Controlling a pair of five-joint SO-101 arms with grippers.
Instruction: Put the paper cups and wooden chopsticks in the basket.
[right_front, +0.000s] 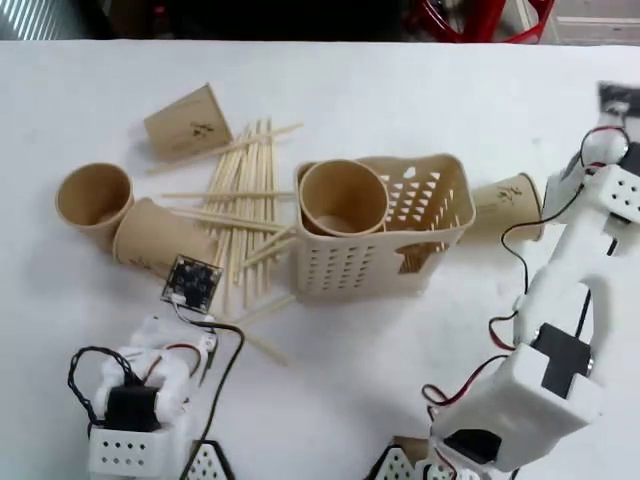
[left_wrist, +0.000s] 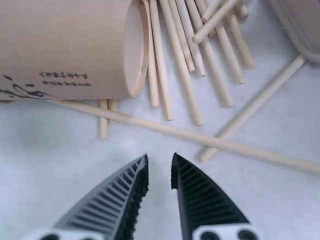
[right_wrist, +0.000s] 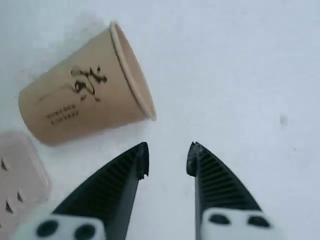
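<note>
The white table (right_front: 400, 90) looks smooth, so anything nudged on it may slide or roll. At its centre stands the basket (right_front: 360, 270), light enough, I judge, to shift if bumped. One paper cup (right_front: 343, 197) is already in its 9 o'clock half, and a careless drop could bounce off that rim. A lying cup (right_wrist: 85, 95) rests just beside the basket at 3 o'clock. The right gripper (right_wrist: 168, 155), fingers slightly parted and empty, hangs near its mouth, and a hard pinch could crush it. Three more cups (right_front: 160, 240) lie at 9 to 10 o'clock. The wooden chopsticks (right_front: 250, 200) are heaped crosswise at 9 o'clock. The left gripper (left_wrist: 160, 167), fingers barely parted and empty, may scatter them.
</note>
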